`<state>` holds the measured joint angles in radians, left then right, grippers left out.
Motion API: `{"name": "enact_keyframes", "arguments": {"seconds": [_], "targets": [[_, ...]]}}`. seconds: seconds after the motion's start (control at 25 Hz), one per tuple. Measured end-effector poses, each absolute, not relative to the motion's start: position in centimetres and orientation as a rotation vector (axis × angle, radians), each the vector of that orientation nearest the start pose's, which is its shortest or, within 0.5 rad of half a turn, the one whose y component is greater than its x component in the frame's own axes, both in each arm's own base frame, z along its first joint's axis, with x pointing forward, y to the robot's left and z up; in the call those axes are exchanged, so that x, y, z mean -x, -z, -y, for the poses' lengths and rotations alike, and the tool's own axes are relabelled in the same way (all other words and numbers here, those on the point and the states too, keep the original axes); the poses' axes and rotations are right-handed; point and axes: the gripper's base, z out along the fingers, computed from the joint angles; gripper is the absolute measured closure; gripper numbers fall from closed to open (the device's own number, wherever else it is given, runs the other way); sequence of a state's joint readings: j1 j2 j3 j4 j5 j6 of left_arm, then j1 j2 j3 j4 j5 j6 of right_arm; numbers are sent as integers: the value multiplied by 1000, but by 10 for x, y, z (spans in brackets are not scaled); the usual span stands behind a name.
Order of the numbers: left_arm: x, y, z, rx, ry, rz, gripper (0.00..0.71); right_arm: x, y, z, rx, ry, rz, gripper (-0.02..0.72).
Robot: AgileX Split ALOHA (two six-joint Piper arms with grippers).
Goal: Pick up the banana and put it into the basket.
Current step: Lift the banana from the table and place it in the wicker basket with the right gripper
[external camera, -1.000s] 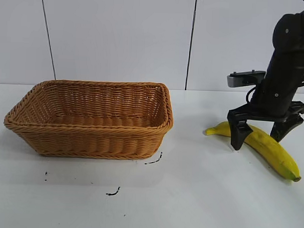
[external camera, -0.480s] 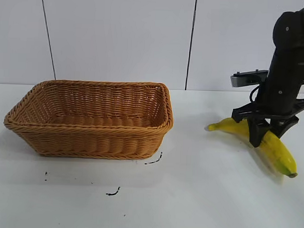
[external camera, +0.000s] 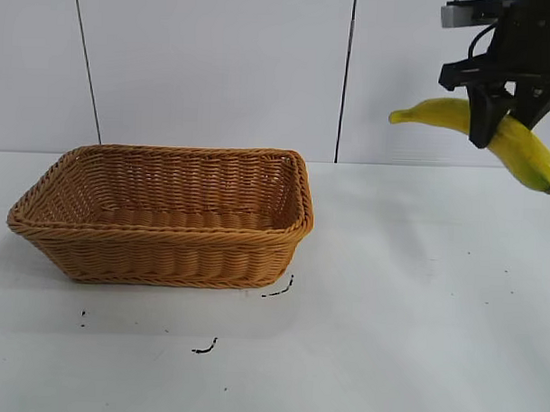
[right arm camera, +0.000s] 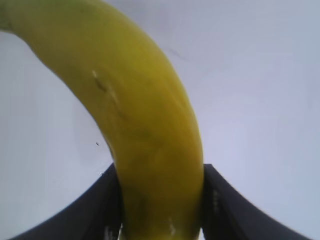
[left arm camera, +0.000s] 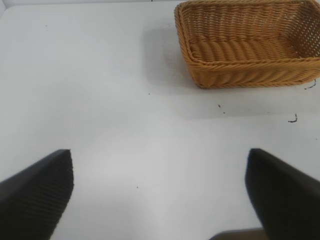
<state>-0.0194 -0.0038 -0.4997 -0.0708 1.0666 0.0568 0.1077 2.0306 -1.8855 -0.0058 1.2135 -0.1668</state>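
My right gripper is shut on the yellow banana and holds it high in the air at the far right, well above the white table. The banana slants down to the right, its stem end pointing left. In the right wrist view the banana fills the gap between my two black fingers. The tan-orange wicker basket stands on the table at the left, far from the banana; it holds nothing that I can see. It also shows in the left wrist view. My left gripper is open over bare table, away from the basket.
The white table has a few small black marks in front of the basket. A white panelled wall stands behind.
My right gripper closed on the banana and lifted it from the table straight up to near the top of the exterior view. The basket has not moved.
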Motion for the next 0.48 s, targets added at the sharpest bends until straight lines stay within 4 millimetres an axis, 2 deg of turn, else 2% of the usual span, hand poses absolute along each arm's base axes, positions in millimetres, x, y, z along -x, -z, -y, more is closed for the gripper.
{"name": "enact_keyframes", "arguments": {"seconds": [0.08, 0.16, 0.32, 0.48], "targets": [[6, -277, 6, -82, 61, -2044, 17, -434, -280, -61, 449, 17, -2804, 412], [6, -277, 6, -82, 61, -2044, 17, -430, -280, -85, 546, 8, -2786, 412], [6, -277, 6, -82, 61, -2044, 17, -417, -281, -143, 750, -29, -2713, 412], [6, -277, 6, -82, 61, -2044, 17, -400, -285, -206, 972, -42, -2523, 412]]}}
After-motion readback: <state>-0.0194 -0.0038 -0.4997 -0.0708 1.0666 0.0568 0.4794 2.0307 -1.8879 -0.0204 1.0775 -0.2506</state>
